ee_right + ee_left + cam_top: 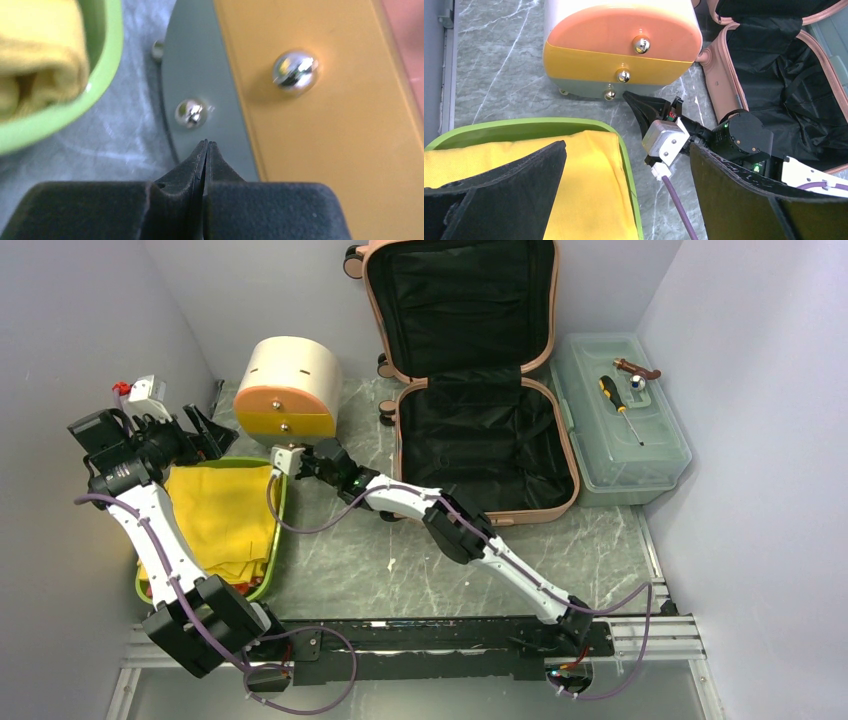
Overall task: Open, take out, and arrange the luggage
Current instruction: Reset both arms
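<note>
Right gripper shut tight, holding nothing, tips just beside the bottom knob of the drawer box. Left gripper wide open, empty, over the green tray with yellow cloth. Luggage lying open at the back, just right of the box. Toolbox close on its right, by the wall.

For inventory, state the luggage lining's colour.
The luggage's lining is black; top external view shows it best.
</note>
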`<action>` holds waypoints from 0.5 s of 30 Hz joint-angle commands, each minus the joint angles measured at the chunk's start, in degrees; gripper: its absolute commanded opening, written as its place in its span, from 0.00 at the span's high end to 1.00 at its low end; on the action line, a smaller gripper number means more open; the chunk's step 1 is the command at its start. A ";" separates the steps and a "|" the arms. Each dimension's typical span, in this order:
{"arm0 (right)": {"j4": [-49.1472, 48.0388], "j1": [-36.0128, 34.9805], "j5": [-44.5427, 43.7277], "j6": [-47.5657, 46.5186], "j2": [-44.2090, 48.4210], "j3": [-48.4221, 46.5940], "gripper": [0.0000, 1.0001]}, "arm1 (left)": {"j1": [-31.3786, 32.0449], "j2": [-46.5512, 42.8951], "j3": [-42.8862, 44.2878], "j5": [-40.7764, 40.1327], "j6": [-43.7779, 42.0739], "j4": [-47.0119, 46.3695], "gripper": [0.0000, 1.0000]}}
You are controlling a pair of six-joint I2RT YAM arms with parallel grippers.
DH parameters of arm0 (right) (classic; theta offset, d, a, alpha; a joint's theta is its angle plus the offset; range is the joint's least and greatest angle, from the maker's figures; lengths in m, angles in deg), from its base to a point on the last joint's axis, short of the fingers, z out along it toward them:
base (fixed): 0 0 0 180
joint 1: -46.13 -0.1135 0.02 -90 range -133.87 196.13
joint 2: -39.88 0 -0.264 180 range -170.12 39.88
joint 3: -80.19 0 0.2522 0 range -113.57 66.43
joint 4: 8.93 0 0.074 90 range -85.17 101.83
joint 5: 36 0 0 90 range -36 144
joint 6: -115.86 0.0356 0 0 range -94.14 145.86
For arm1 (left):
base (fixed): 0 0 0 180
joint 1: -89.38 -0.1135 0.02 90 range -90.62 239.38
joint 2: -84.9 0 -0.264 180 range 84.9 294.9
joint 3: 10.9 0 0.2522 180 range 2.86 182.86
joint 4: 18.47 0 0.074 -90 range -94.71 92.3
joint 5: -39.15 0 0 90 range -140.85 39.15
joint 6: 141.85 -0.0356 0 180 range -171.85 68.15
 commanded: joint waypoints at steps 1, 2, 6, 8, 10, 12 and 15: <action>6.56 0.75 4.60 3.38 10.71 4.54 1.00 | -0.07 -1.51 1.14 1.22 -1.08 -0.05 0.01; 13.16 0.49 6.09 4.17 12.42 3.06 1.00 | -0.04 -1.51 1.64 0.71 -1.94 0.46 0.01; 35.00 -0.06 11.22 7.24 23.00 5.68 0.66 | 0.00 -1.69 3.38 0.96 -6.64 3.74 0.01; 44.66 -0.13 12.69 9.00 29.11 7.94 0.36 | -0.04 -1.48 4.57 0.65 -7.70 5.88 0.01; 52.01 0.07 12.63 10.94 35.91 12.72 0.08 | -0.04 -0.73 6.83 1.21 -10.11 10.17 0.01; 56.92 0.79 11.84 13.72 43.87 19.35 0.00 | 0.01 -0.51 8.93 2.88 -13.82 15.26 0.01; 63.08 2.45 10.88 17.09 56.31 29.64 0.00 | -0.03 -1.75 10.20 7.96 -21.44 23.16 0.01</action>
